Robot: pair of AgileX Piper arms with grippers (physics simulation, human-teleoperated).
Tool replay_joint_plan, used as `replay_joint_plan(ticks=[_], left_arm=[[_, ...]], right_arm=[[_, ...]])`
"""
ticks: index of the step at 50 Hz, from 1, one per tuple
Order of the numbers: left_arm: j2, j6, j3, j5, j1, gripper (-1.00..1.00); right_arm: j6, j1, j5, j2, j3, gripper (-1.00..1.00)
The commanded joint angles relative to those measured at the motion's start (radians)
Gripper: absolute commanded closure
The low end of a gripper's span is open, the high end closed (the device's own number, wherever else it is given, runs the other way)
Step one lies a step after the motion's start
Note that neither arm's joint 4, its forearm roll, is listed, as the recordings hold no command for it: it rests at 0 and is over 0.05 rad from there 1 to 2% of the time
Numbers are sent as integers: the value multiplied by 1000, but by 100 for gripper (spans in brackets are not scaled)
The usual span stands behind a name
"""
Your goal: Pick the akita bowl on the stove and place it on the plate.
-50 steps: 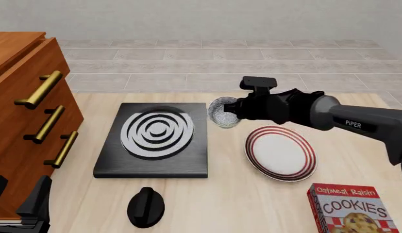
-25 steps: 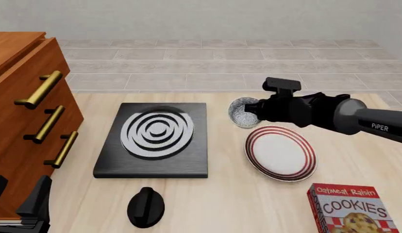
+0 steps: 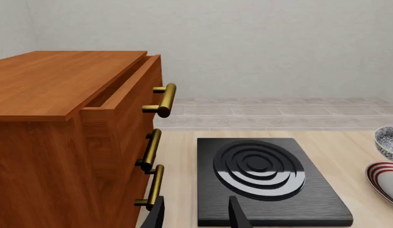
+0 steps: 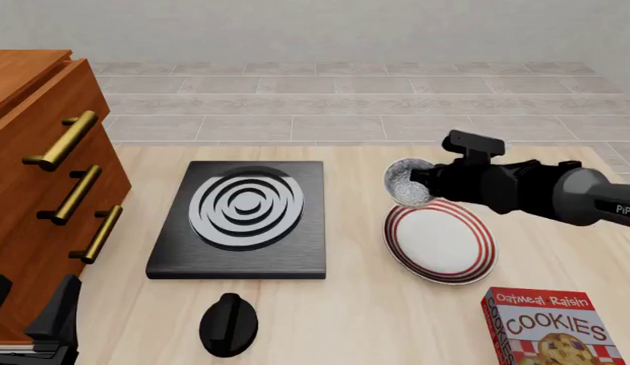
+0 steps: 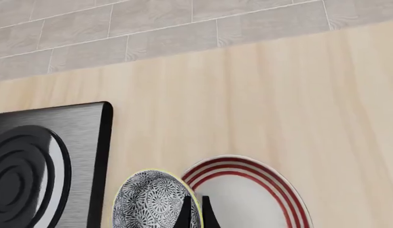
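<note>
In the left wrist view we see the left gripper (image 3: 196, 216) with its two dark fingers spread apart and nothing between them, hanging near the front edge of the stove (image 3: 266, 180), beside the wooden drawer cabinet (image 3: 70, 137); the akita bowl (image 3: 388, 142) and the plate (image 3: 383, 178) only just enter the picture. In the front view the right gripper (image 4: 421, 182) holds the akita bowl (image 4: 406, 182) clenched at its rim, off the stove (image 4: 244, 220) and in the air over the far edge of the plate (image 4: 439, 239), which lies on the desk (image 4: 345, 319) toward its right side; a black knob (image 4: 229, 323) sits near the desk's front edge and a cookie box (image 4: 554, 327) at its front right corner. In the right wrist view the two fingertips of the right gripper (image 5: 195, 213) are pinched almost together over the bowl's pale rim (image 5: 155, 202), with the plate (image 5: 247, 194) just beside it. We judge the bowl is not yet centred over the plate: letting go here could land it on the raised rim, so that it tips or slides onto the desk. The thin rim pinch could also let the bowl swing or slip if the arm is lowered abruptly.
</note>
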State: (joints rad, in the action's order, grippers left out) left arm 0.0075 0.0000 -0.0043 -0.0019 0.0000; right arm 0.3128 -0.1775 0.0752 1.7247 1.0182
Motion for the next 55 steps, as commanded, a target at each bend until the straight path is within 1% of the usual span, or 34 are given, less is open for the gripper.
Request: replay_joint_plan(ticks=[1, 34, 55], left_arm=[[0, 0, 0, 0, 0, -100], [0, 0, 0, 0, 0, -100], [0, 0, 0, 0, 0, -100]], right_arm=[[25, 29, -46, -23, -65, 100], [61, 95, -178, -7, -210, 100], [76, 119, -241, 37, -251, 100]])
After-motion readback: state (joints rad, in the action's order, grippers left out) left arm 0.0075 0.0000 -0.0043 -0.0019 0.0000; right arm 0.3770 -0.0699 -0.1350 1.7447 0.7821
